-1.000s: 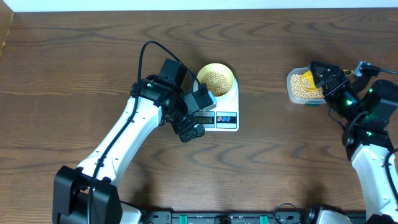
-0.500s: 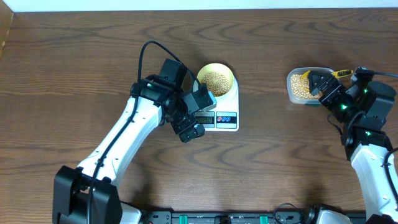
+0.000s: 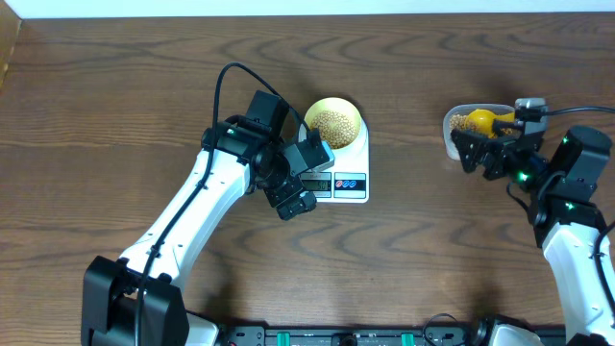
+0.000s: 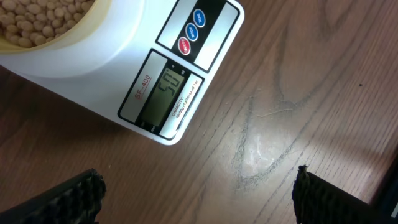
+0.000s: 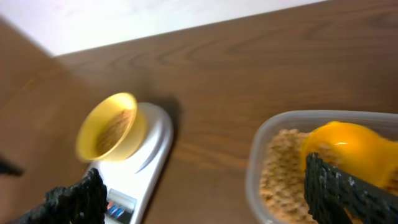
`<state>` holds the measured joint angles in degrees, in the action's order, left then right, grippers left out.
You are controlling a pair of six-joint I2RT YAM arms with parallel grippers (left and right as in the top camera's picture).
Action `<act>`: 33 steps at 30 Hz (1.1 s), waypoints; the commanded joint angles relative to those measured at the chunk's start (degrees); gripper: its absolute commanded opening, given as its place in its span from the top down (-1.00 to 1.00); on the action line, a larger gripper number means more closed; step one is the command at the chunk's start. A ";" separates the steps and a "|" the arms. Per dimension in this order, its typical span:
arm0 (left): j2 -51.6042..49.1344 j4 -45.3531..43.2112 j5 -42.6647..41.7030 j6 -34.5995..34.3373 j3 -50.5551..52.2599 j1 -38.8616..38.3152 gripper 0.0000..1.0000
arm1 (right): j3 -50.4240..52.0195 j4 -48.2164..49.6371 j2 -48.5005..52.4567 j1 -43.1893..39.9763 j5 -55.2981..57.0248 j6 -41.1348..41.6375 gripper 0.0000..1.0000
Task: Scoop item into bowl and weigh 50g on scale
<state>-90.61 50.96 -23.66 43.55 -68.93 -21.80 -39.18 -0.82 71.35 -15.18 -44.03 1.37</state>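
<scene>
Scale [image 4: 99, 71] labelled SF-400, display [image 4: 165, 92] reading 50, beans [image 4: 31, 18] in bowl [image 4: 68, 38], left gripper [image 4: 199, 199] and right gripper [image 5: 205, 193] spread wide, empty

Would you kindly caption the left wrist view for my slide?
Open left gripper beside the scale, display reading 50, beans in the bowl.

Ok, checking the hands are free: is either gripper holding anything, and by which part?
Nothing is held. The left gripper by the scale and the right gripper by the clear tub are both open; the yellow scoop lies in it.
</scene>
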 commanded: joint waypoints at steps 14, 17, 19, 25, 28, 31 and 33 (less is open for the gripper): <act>-0.37 0.13 -0.31 0.37 0.13 0.26 -0.96 | -2.40 -2.67 -2.78 0.26 2.12 -3.78 -0.99; -0.37 0.13 -0.31 0.35 0.13 0.24 -0.96 | -2.40 -2.89 -2.78 0.28 2.12 -3.78 -0.99; -0.37 0.13 -0.31 0.37 0.13 0.26 -0.96 | -2.40 -2.89 -2.78 0.26 2.12 -3.78 -0.99; -0.37 0.13 -0.31 0.35 0.13 0.24 -0.96 | -2.40 -2.89 -2.78 0.26 2.12 -3.78 -0.98; -0.37 0.13 -0.31 0.35 0.13 0.24 -0.96 | -2.40 -3.30 -2.80 0.04 4.11 -4.04 -0.99; -0.37 0.13 -0.31 0.37 0.13 0.24 -0.96 | -2.40 -3.28 -2.64 0.02 7.34 -4.04 -0.98; -0.37 0.13 -0.31 0.35 0.13 0.24 -0.96 | -2.27 -3.32 -2.64 0.15 7.65 -4.00 -0.98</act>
<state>-90.61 50.96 -23.68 43.55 -68.93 -21.80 -40.62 -4.01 69.04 -15.20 -38.85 -1.74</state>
